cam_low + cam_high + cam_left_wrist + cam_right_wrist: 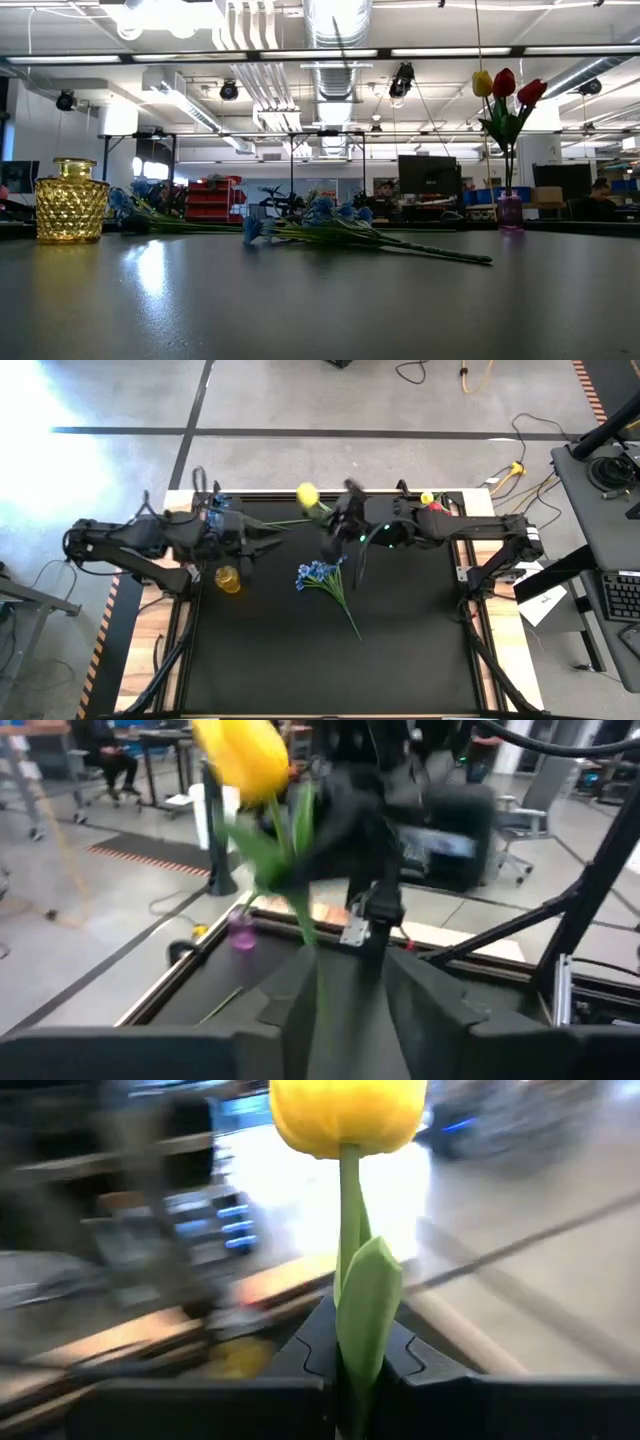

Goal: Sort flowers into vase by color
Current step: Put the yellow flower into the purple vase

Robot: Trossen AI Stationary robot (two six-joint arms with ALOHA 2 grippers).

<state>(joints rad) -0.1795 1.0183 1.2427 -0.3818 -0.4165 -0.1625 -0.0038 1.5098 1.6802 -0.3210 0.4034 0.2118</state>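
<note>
A yellow tulip-like flower (307, 493) is up in the air over the table's far middle, its bud (347, 1112) large in the right wrist view. My right gripper (358, 1348) is shut on its stem. My left gripper (345, 982) faces it from the left (275, 532). It is open, with the stem's lower end running down between its parted fingers; whether they touch the stem I cannot tell. A bunch of blue flowers (318, 573) lies flat on the black table (400, 650). A yellow glass vase (228, 578) stands at the left. My right gripper pinches the yellow flower's green stem and leaf (366, 1305) between its two fingers, a short way below the bud. The fingers come about level from the table's right and lie across the stem. The flower is lifted clear of the table, bud end past the fingers.
A small purple vase (508, 208) holding yellow and red tulips (505, 88) stands at the far right (432, 503). More blue blossoms (135, 203) lie next to the yellow vase (72, 200). The table's near half is bare black surface.
</note>
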